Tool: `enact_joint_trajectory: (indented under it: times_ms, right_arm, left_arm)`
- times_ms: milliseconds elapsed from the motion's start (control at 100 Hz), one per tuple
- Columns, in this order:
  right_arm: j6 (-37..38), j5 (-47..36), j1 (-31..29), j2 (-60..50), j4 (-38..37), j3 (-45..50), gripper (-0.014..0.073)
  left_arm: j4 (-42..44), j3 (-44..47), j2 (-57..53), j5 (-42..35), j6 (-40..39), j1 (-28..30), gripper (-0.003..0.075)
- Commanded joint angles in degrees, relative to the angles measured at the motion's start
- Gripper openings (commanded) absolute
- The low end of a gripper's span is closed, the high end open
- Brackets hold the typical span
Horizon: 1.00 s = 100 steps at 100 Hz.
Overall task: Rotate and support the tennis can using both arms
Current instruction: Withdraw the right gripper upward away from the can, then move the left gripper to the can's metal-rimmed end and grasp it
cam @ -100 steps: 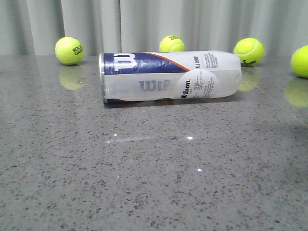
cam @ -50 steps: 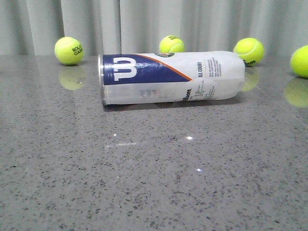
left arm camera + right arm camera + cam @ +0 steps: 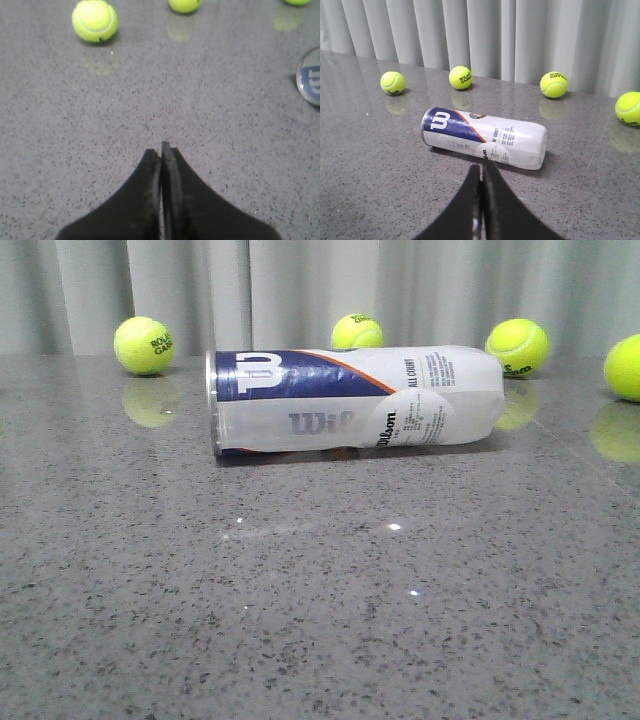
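Fingers (image 3: 161, 150) of both arms pressed together, empty, clear of tennis can (image 3: 355, 400) lying sideways.

Setting, front view. Grey speckled stone-look tabletop (image 3: 320, 620), polished, fills near and mid ground; small bright light glints near centre, w/ faint seam line running far-right. Far edge meets pale grey-white curtain (image 3: 300, 290) hung in vertical folds across full width. Surface glossy enough to mirror objects at far side. Lighting even, soft, w/ weak shadows.
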Motion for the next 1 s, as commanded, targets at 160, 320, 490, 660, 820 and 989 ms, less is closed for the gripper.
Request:
enact_joint_trajectory:
  times_ms: [160, 320, 490, 660, 820, 989]
  right_arm:
    - [-0.5, -4.18, -0.34, 0.64, 0.71, -1.36, -0.0062]
    - [-0.5, -4.18, -0.34, 0.64, 0.71, -1.36, -0.0062]
    - [-0.5, -4.18, -0.34, 0.64, 0.71, -1.36, -0.0062]
    - [-0.5, -4.18, -0.34, 0.64, 0.71, -1.36, -0.0062]
    - [-0.5, -4.18, -0.34, 0.64, 0.71, -1.36, -0.0062]
    - [-0.5, -4.18, -0.34, 0.64, 0.71, -1.36, -0.0062]
  left_arm:
    - [-0.12, -10.21, 16.54, 4.78, 0.31, 0.05, 0.003]
    - [-0.62, -14.16, 25.22, 5.82, 0.31, 0.05, 0.0358]
    - [-7.28, -18.54, 32.68, 6.24, 0.31, 0.05, 0.0574]
    - [-24.13, -22.06, 40.28, 8.04, 10.46, 0.05, 0.0545]
    - [-45.94, -23.03, 46.92, 10.43, 23.65, 0.05, 0.0545]
    - [-66.66, -23.07, 54.33, 13.47, 36.54, -0.21, 0.0545]
